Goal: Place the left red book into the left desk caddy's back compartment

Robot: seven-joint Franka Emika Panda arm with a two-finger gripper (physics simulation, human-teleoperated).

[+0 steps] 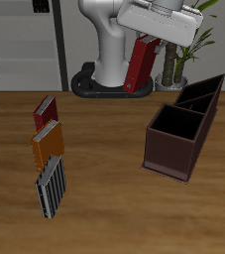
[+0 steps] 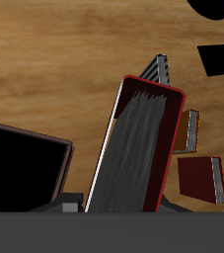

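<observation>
My gripper [image 1: 149, 42] is shut on the left red book [image 1: 141, 65], a dark crimson hardback. It hangs tilted, high above the table's back, near the robot's base. In the wrist view the book [image 2: 138, 148] fills the middle, with pale page edges along one long side. The left desk caddy [image 1: 169, 159], a maroon box with a black inside, stands on the table in front of and below the book. Its back compartment [image 1: 203, 91] is farthest from the front edge, and I see nothing in it. The caddy's rim [image 2: 35, 135] also shows in the wrist view, beside the book.
Three books lie in a row on the table's other side: a smaller red book [image 1: 45, 111], an orange book [image 1: 48, 141] and a black-and-white striped book [image 1: 52, 186]. A potted plant [image 1: 175, 50] stands behind the caddy.
</observation>
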